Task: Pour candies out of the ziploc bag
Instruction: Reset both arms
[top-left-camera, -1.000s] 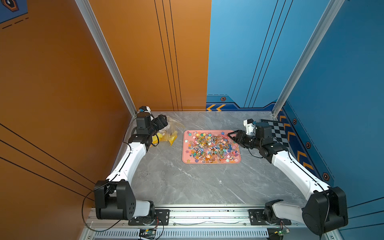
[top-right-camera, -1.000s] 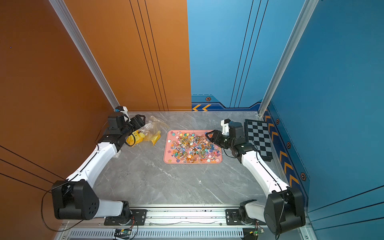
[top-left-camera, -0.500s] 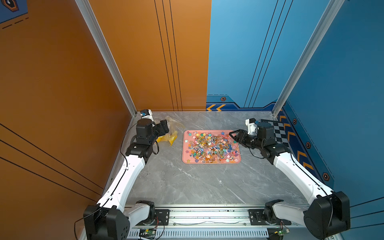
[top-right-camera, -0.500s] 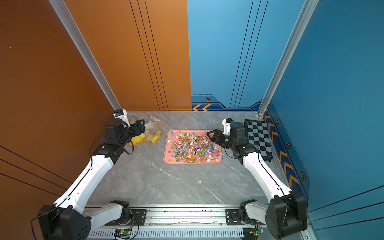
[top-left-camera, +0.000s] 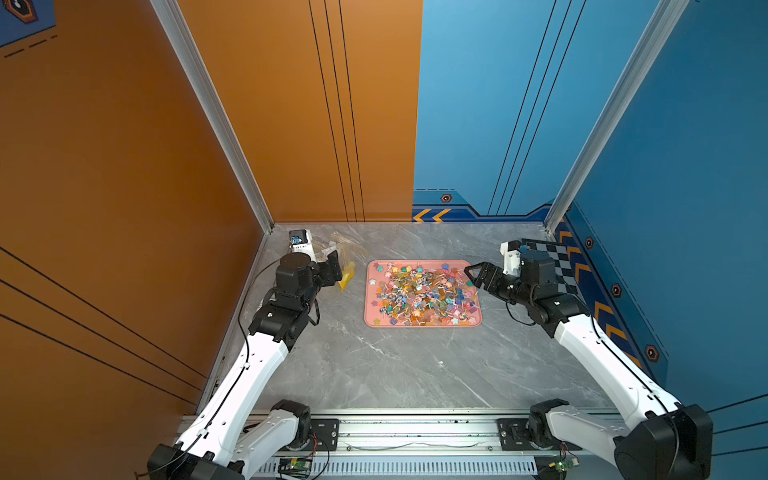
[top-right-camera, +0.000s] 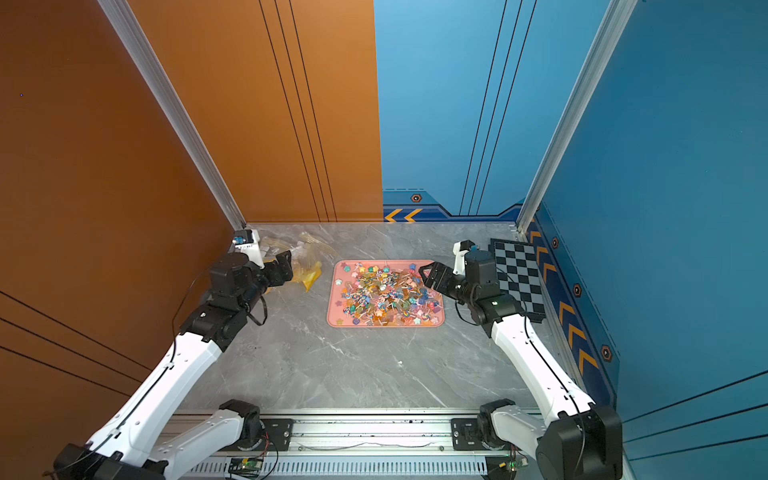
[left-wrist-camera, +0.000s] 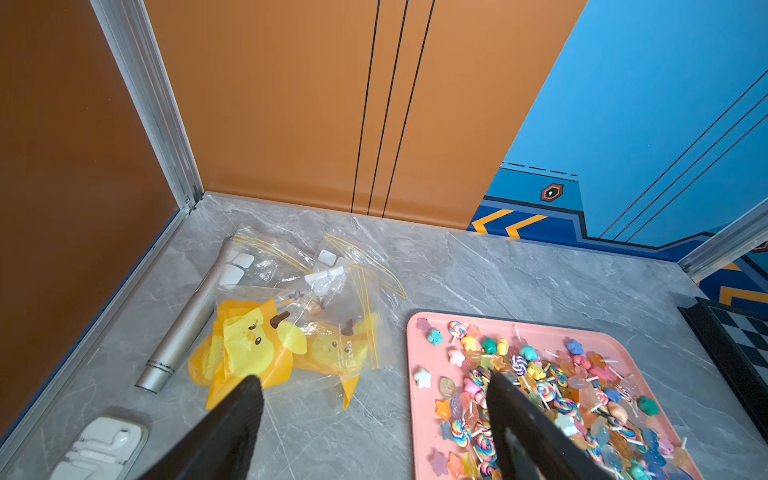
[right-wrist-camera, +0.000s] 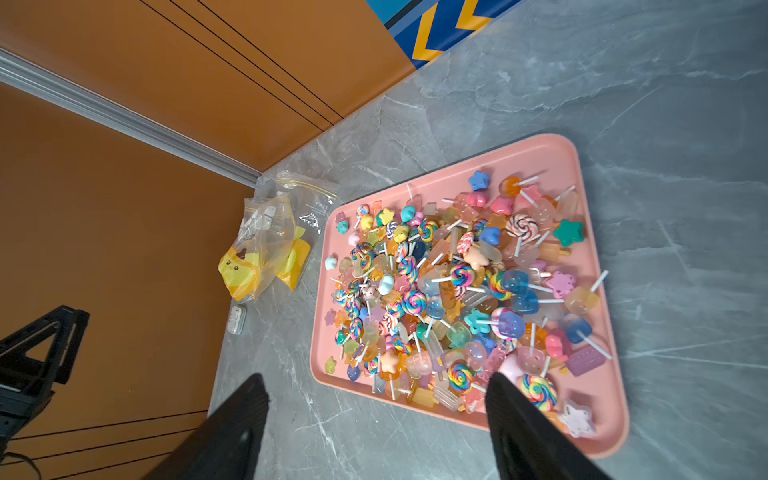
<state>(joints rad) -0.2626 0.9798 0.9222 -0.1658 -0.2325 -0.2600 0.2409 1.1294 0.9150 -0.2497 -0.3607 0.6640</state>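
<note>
The candies (right-wrist-camera: 457, 291) look like glossy, partly translucent plastic; the pink tray (right-wrist-camera: 609, 399) is smooth, matt plastic. The ziploc bags (left-wrist-camera: 332, 291) are thin, crinkled, shiny film on a smooth marble-patterned table (left-wrist-camera: 519, 282).

In a top view the left gripper (top-left-camera: 333, 269) is hiding part of the ziploc bags (top-left-camera: 348, 276). The left wrist view's edge is cutting off the pink tray (left-wrist-camera: 412, 374) and a white case (left-wrist-camera: 99, 448).

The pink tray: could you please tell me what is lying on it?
The candies lie heaped on the pink tray: swirl lollipops, stars, popsicle shapes. The heap hides much of the tray's floor and whatever candies lie underneath.
</note>
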